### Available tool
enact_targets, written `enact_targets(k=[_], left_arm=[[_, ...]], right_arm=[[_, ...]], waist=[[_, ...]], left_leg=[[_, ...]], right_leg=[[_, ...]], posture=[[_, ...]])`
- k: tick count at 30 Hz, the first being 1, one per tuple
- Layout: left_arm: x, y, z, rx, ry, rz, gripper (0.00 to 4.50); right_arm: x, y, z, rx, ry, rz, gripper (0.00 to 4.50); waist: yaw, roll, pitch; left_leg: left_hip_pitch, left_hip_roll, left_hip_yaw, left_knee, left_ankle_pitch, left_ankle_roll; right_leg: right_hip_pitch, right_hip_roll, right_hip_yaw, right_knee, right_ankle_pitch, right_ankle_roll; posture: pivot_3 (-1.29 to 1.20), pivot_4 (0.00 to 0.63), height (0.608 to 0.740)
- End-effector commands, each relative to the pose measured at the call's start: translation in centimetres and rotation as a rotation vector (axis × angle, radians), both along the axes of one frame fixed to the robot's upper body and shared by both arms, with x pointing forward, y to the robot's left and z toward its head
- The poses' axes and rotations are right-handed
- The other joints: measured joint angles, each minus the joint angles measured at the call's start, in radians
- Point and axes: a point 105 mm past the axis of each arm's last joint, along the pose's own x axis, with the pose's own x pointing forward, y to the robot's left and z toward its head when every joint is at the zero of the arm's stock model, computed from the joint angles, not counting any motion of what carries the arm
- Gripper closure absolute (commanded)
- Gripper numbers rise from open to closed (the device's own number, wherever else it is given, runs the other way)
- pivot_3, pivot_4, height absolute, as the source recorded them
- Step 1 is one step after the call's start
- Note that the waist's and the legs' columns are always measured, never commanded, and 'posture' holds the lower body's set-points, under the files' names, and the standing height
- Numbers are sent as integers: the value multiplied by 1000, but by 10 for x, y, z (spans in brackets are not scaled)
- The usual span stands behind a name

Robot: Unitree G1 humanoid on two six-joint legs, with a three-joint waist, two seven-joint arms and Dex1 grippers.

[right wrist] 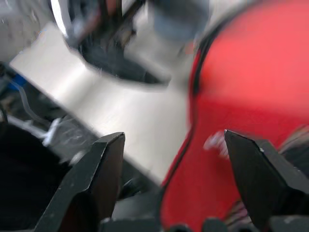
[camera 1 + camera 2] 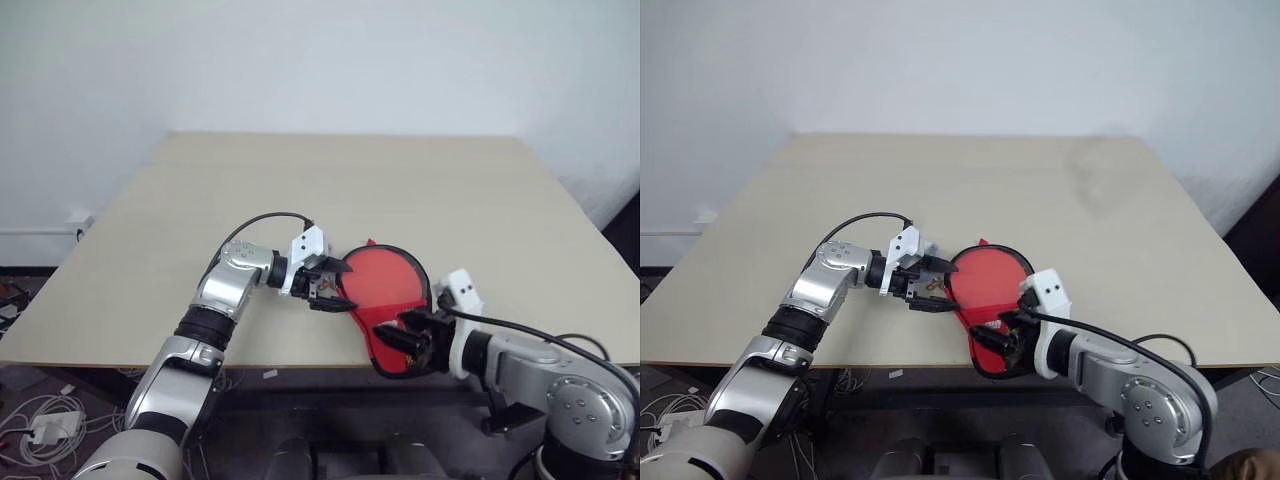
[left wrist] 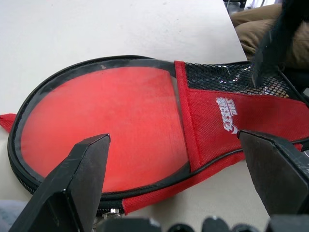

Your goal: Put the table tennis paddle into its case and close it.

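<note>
One red case (image 2: pixel 385 290) on one table (image 2: pixel 400 180), left gripper (image 2: pixel 325 285) open, right gripper (image 1: pixel 171 179) open

The beige rectangular table (image 2: pixel 330 190) is seen from above and forward by both eye views. The red fabric paddle-shaped case (image 3: pixel 145 140) is viewed closely by each wrist camera and shared by all views.

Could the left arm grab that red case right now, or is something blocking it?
Probably yes. The left gripper hangs open right at the round end of the case, only a small grey thing between them. The right gripper, also open, sits at the narrow end, out of the way.
</note>
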Motion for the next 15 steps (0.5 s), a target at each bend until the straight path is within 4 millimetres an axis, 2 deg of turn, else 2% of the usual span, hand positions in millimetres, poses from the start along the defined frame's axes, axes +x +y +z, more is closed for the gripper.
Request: enact_targets(k=[1, 5, 9, 13, 15], left_arm=[[8, 0, 25, -59, -42, 13, 0], [15, 3, 31, -52, -26, 39, 0], [25, 7, 48, -70, -44, 62, 0], [37, 16, 61, -81, -66, 115, 0], [43, 22, 70, -98, -64, 152, 0]], right_arm=[[27, -16, 28, 29, -195, -102, 865], [51, -24, 18, 20, -192, -155, 865], [84, -24, 2, 3, -167, -231, 865], [102, -14, -13, 33, -127, -250, 33], [106, -4, -18, 43, -123, -230, 33]], waist=[[0, 0, 0], [1, 0, 0], [-1, 0, 0], [-1, 0, 0], [-2, 0, 0]], left_leg=[[0, 0, 0, 0, 0, 0], [0, 0, 0, 0, 0, 0], [0, 0, 1, 0, 0, 0], [0, 0, 0, -1, 0, 0], [0, 0, 0, -2, 0, 0]], right_leg=[[0, 0, 0, 0, 0, 0], [0, 0, 0, 0, 0, 0], [0, 0, 0, 0, 0, 0], [-1, 1, 1, 0, 0, 0], [-1, 1, 1, 0, 0, 0]], posture=[[0, 0, 740], [0, 0, 740], [0, 0, 740], [0, 0, 740], [0, 0, 740]])
